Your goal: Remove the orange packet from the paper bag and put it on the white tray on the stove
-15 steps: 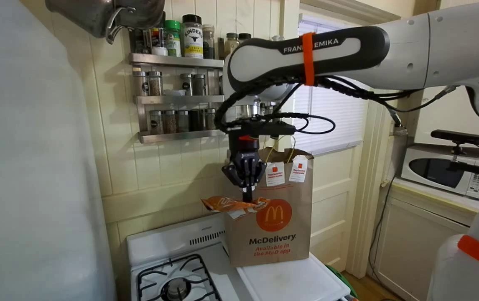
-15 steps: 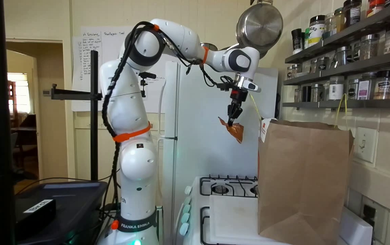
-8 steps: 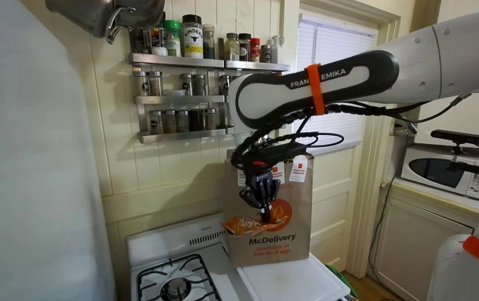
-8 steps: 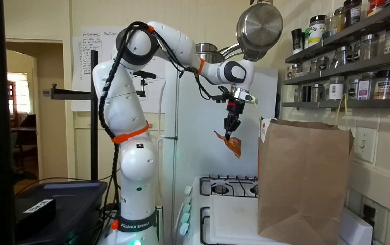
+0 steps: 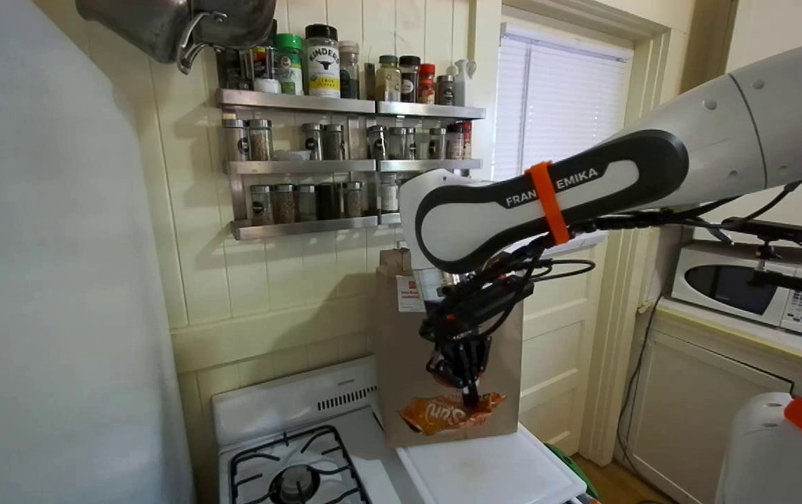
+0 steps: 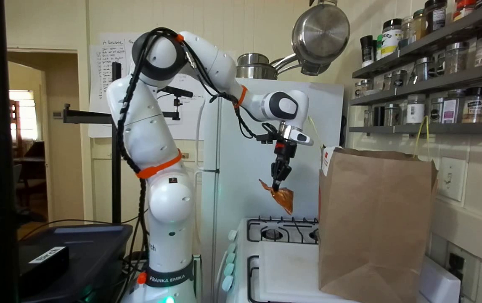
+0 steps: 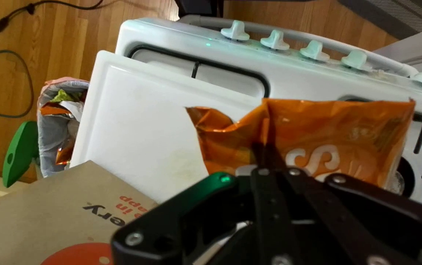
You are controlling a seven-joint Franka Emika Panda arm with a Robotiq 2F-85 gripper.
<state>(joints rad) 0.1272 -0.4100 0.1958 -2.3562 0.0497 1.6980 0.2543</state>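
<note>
My gripper (image 7: 268, 150) is shut on the orange packet (image 7: 343, 127), pinching its middle with the fingertips. In both exterior views the packet (image 6: 284, 199) hangs in the air, tilted, outside the paper bag. The brown paper bag (image 6: 375, 219) stands upright; its logo side shows behind the gripper (image 5: 470, 396) in an exterior view, partly covered by the arm. Flat in front of the bag lies the white tray (image 5: 495, 467), on the white stove (image 6: 241, 275), with nothing on its visible part. Seen from the wrist, the packet overlaps one edge of the tray (image 7: 141, 117).
Burner grates (image 5: 296, 465) flank the tray. Spice shelves (image 5: 303, 166) line the wall above the stove, and a fridge (image 6: 266, 168) stands beyond it. A metal pan (image 6: 321, 33) hangs high up. A lined bin (image 7: 58, 125) is beside the stove in the wrist view.
The gripper has come down with the packet still pinched, drawing away from the bag toward the robot's base side. Bag and tray have stayed put.
</note>
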